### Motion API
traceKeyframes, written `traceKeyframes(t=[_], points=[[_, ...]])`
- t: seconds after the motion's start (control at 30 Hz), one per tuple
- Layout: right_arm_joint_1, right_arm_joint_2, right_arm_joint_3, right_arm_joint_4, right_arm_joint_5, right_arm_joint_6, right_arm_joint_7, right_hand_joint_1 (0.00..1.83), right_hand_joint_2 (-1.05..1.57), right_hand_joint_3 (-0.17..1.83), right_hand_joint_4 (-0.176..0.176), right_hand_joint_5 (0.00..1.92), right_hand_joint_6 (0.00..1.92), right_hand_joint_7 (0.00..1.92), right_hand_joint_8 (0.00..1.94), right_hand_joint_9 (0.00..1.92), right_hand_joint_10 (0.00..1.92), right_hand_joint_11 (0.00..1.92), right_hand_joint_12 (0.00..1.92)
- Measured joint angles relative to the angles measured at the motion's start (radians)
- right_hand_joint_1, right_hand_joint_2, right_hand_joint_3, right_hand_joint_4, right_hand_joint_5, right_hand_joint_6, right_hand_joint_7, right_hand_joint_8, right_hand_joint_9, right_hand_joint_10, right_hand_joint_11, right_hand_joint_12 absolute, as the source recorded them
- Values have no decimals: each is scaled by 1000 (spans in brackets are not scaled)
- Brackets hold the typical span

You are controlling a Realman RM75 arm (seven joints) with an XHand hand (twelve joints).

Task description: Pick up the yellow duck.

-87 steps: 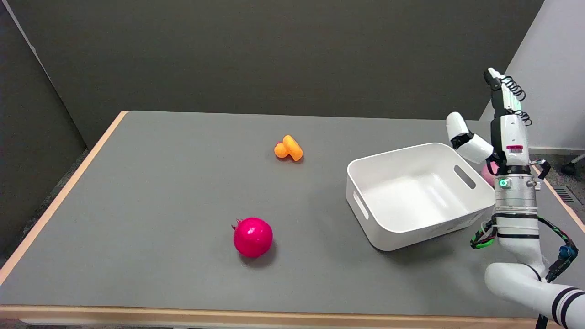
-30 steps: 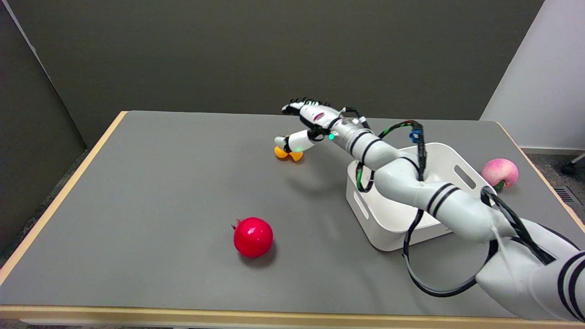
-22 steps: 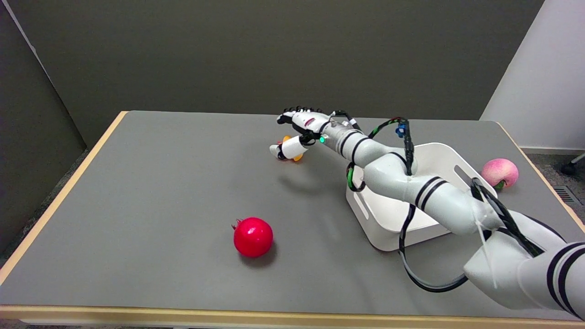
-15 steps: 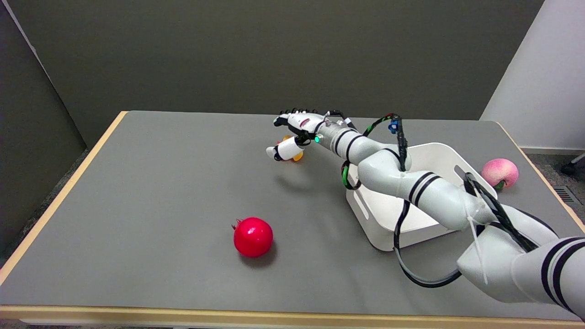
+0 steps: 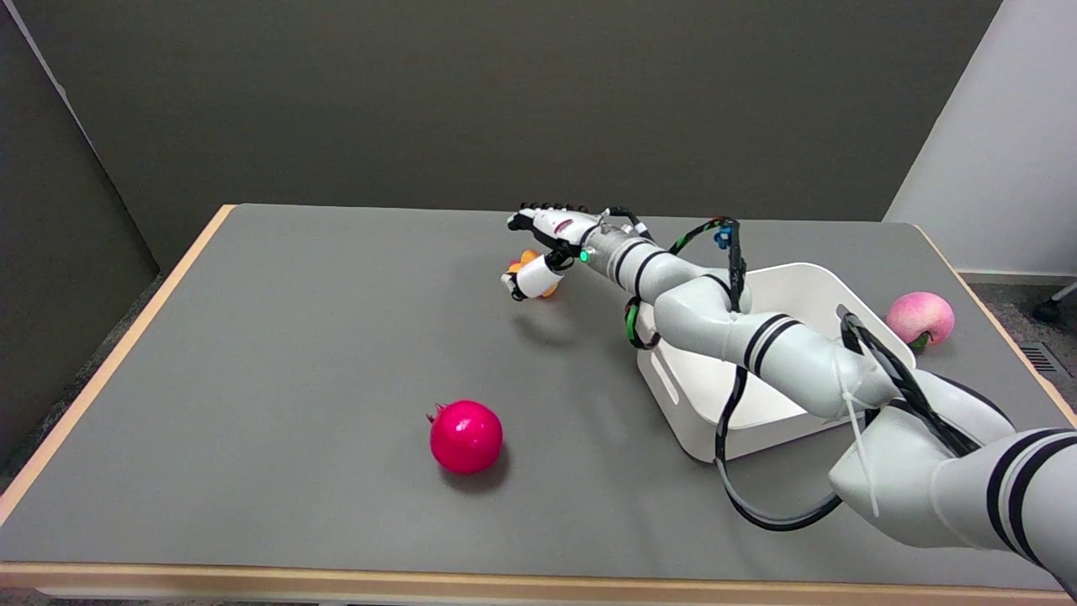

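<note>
The reach looks done and the grasp is the step in hand. The right hand (image 5: 543, 244) hangs over the yellow duck (image 5: 528, 257), which sits on the gray table (image 5: 252, 353) toward 12 o'clock, well back from the near edge. Most of the duck is hidden: only slivers of orange-yellow show above and below the thumb (image 5: 530, 276), which crosses its near side, while the other fingers arch over its far side. The hand cups around the toy, but whether the fingers press on it or stand just off it cannot be told from this view, and the duck seems to rest on the table, so no lift shows yet. What is left, by my reading, is to close firmly and raise it. The red pomegranate (image 5: 465, 436) lies toward 6 o'clock, well apart; the white bin (image 5: 673, 370) stands at 3 o'clock, with a pink peach (image 5: 920, 317) beyond its right side.
</note>
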Motion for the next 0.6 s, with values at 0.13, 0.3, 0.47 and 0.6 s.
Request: traceKeyframes(t=[0.13, 0.3, 0.47, 0.6], points=[[5, -3, -1, -36, 20, 20, -2, 701, 628, 976, -58, 108, 414, 98, 363, 8, 665, -1, 746], [7, -6, -3, -72, 46, 40, -5, 727, 625, 976, -50, 118, 421, 102, 365, 18, 671, -1, 818], [7, -6, -4, -95, 72, 52, -7, 771, 661, 993, -49, 167, 429, 203, 385, 138, 741, 2, 1097], [3, -5, -6, -105, 90, 59, -8, 885, 738, 935, -51, 274, 647, 466, 643, 411, 1009, 237, 1436]])
